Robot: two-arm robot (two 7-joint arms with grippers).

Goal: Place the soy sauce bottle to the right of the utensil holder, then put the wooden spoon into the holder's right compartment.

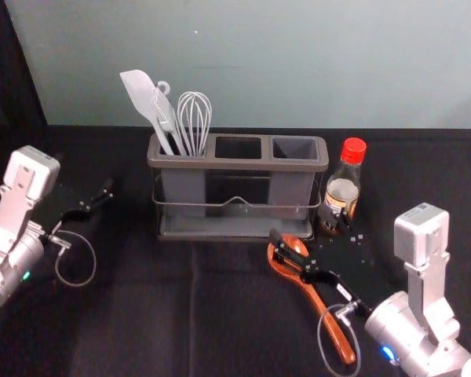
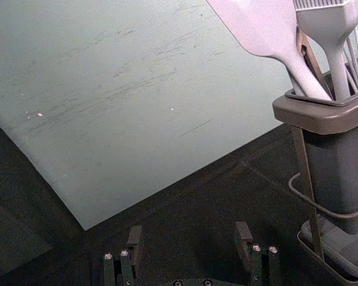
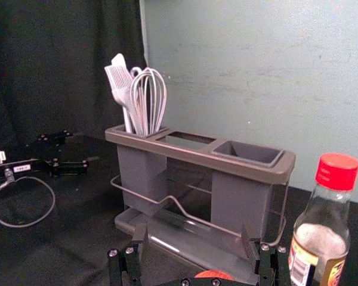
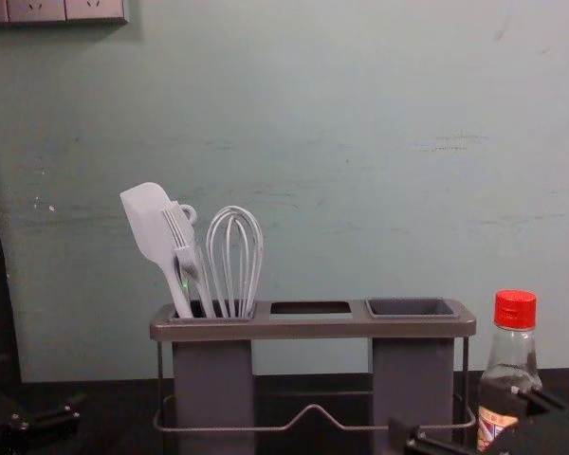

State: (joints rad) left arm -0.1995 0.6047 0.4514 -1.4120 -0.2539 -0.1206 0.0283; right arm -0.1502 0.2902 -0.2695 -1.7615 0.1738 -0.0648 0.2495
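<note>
One spoon [image 1: 312, 297], right gripper [image 1: 301, 223] above, one bottle [image 1: 343, 191]

- Treat your site as a lab-type robot test station.
- Note the left arm [image 1: 16, 255] and right arm [image 1: 412, 334] at one surface [image 1: 133, 338], draped in creased black cloth, bearing your utensil holder [image 1: 239, 165].
- Observe the dark curtain [image 3: 59, 65], scuffed grey-green wall [image 1: 275, 71] and wall sockets [image 4: 38, 9].
</note>
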